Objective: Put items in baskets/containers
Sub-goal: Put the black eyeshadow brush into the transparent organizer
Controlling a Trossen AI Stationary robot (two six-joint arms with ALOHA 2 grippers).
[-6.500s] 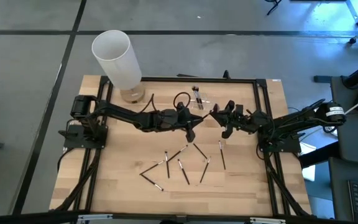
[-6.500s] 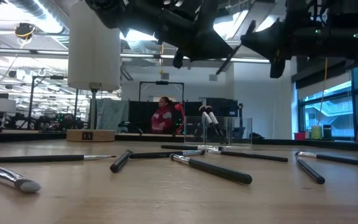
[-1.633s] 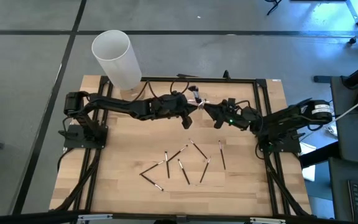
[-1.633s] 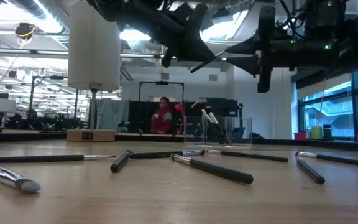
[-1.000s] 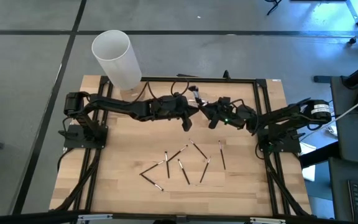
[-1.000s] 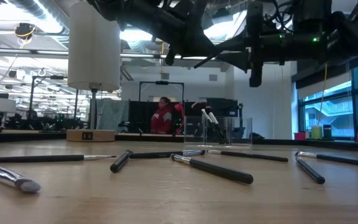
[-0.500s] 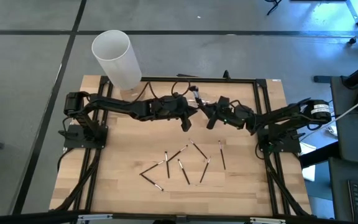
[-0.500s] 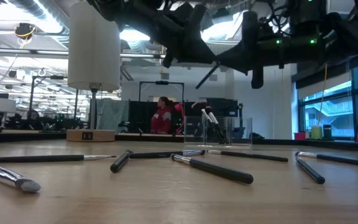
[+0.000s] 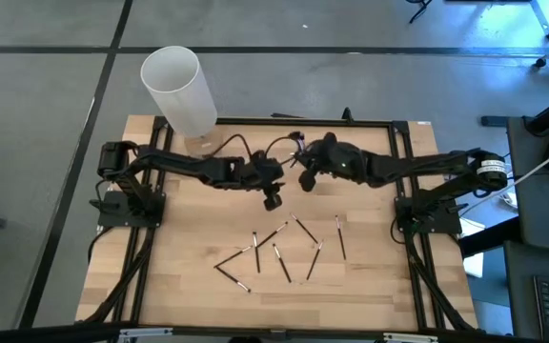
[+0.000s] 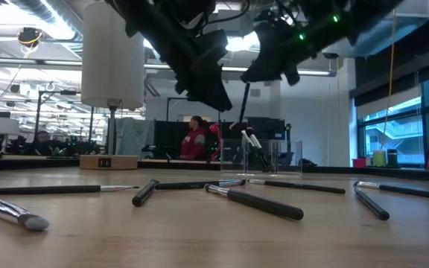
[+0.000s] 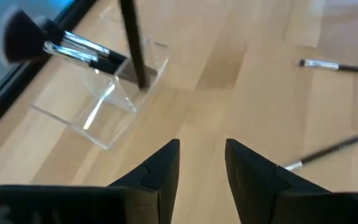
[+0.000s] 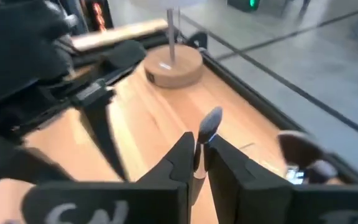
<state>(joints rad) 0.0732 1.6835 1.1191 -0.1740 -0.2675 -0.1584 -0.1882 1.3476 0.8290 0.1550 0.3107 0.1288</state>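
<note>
A clear organizer (image 9: pixel 305 151) (image 11: pixel 104 109) stands at the table's far middle, with brushes (image 11: pixel 73 48) leaning in it. My right gripper (image 9: pixel 305 178) (image 12: pixel 199 140) hovers over it, shut on one black-handled brush (image 10: pixel 244 100). My left gripper (image 9: pixel 273 200) (image 11: pixel 202 149) is open and empty, just to the near left of the organizer, tipped down toward the table. Several more brushes (image 9: pixel 284 250) (image 10: pixel 252 201) lie flat on the wood nearer the front. My right gripper pinches the brush between its two fingers, close below the bristle head (image 12: pixel 211 121), which sticks up past the fingertips. The fingers lie across the brush, coming from the table's right. The handle (image 11: pixel 134 50) hangs nearly upright, its lower end just over the organizer.
A tall white cylinder (image 9: pixel 179 90) (image 10: pixel 112 56) stands at the far left corner, with a round wooden base under it. Black frame rails (image 9: pixel 255 122) edge the table. A person in red (image 10: pixel 194 138) is in the room behind.
The brush that stretched between both grippers now hangs from my right gripper alone. My right gripper has gone toward the table's left, rolling so that the brush turned from slanting to nearly upright. My left gripper has let go, tipped downward and drawn back toward the near left.
</note>
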